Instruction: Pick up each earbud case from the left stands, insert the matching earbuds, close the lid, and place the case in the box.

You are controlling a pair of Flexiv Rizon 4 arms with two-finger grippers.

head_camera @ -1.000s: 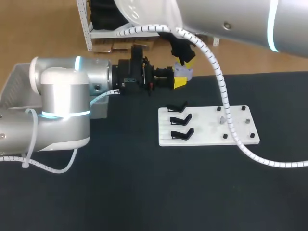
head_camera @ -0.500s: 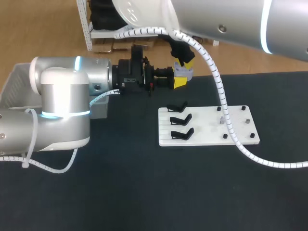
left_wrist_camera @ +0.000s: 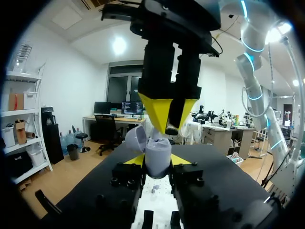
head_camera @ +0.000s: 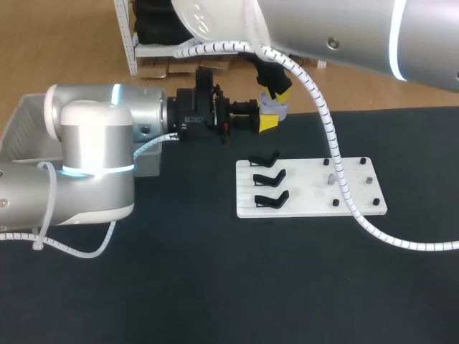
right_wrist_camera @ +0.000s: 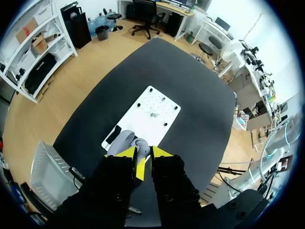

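Steadiness matters: our left claw [left_wrist_camera: 158, 160] clamps the case [left_wrist_camera: 156, 149]; our right claw [left_wrist_camera: 167, 123] is shut too, right at the case, though whether it grips anything is unreadable.

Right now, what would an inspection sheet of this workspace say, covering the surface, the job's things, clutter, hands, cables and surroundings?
Surface: black table with a white board lying on it.
Job's things: grey earbud case held in the air beyond the board; three black stands on the board, none holding a case; small grey piece on the board, too small to identify; box at the table's left edge.
Clutter: nothing seen.
Hands: left hand shut on the case; right hand also shut, right at the case, though whether it grips anything is unreadable.
Cables: white spiral cable hangs from the right arm across the board.
Surroundings: wooden floor, white shelves, desks, chairs and monitors.
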